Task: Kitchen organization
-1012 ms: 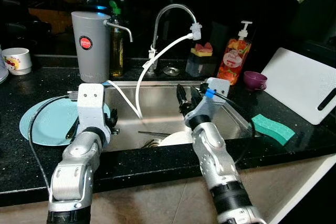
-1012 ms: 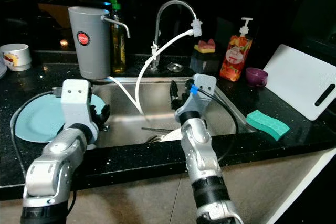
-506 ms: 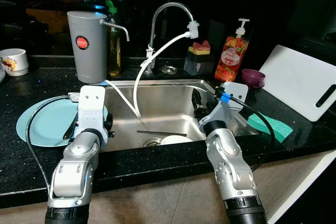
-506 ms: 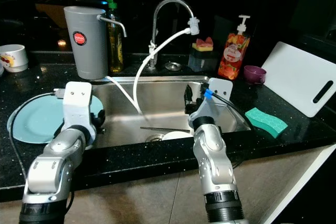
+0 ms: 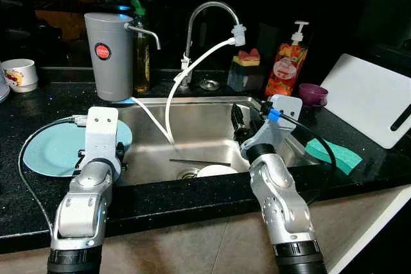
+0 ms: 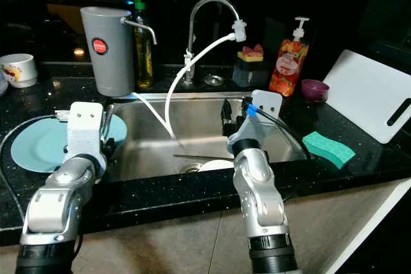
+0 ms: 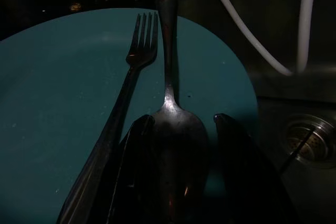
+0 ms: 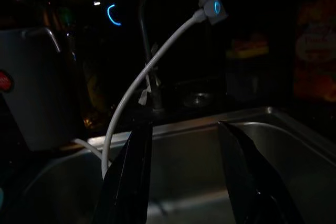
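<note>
Spoon laid by the fork on the plate, the likely gathering spot for cutlery.
Left hand (image 7: 181, 129) hangs low over the teal plate (image 5: 45, 152) on the table, fingers apart astride the spoon (image 7: 170, 119), fork (image 7: 123, 103) just beside; right hand (image 8: 184, 171), fingers apart and empty, points across the sink (image 5: 205, 123) toward the tap (image 5: 199, 14).

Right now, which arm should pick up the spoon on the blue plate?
Probably the left. The left gripper hangs right over the spoon on the blue plate; the right gripper is open over the sink.
</note>
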### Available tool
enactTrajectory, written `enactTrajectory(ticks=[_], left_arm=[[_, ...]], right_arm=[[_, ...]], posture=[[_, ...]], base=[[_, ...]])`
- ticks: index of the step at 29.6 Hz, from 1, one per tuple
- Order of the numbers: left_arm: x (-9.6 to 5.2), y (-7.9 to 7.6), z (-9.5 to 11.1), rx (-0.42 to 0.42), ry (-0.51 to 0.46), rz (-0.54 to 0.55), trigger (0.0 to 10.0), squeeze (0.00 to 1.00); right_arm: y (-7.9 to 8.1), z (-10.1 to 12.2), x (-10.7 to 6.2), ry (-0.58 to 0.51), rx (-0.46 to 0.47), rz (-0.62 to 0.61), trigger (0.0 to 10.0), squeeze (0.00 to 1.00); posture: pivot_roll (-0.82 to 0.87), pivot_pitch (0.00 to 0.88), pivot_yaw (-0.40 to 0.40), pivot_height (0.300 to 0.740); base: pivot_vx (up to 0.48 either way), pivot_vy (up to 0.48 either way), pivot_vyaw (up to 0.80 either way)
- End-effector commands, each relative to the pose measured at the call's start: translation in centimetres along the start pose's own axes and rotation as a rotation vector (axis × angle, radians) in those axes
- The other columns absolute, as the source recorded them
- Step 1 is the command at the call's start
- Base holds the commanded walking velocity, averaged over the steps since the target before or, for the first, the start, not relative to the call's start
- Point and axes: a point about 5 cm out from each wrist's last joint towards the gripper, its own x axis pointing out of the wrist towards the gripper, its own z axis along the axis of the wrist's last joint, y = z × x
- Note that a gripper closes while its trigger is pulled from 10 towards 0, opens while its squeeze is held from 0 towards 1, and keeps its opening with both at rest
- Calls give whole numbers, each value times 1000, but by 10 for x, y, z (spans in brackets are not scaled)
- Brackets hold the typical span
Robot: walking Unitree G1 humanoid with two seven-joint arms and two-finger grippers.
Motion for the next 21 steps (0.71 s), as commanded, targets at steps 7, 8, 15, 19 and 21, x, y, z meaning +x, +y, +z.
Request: enactTrajectory(ticks=[7, 8, 15, 19, 21], left_arm=[[4, -8, 0, 17, 24, -11, 10000, 0], [5, -9, 0, 20, 24, -13, 10000, 0], [9, -10, 4, 26, 15, -15, 10000, 0], [10, -11, 6, 30, 8, -20, 10000, 0], [10, -12, 8, 34, 2, -24, 10000, 0]], right_arm=[[-6, -1, -5, 18, -8, -24, 10000, 0], [-7, -1, -5, 17, -10, -29, 10000, 0], [-8, 1, -5, 18, -17, -39, 10000, 0], [-9, 1, -5, 19, -15, -50, 10000, 0], [-9, 1, -5, 19, -14, -51, 10000, 0]], posture=[[162, 58, -109, 740], [157, 60, -107, 740], [146, 45, -100, 740], [146, 49, -102, 740], [146, 46, -100, 740]], base=[[0, 0, 0], [0, 0, 0], [0, 0, 0], [0, 0, 0], [0, 0, 0]])
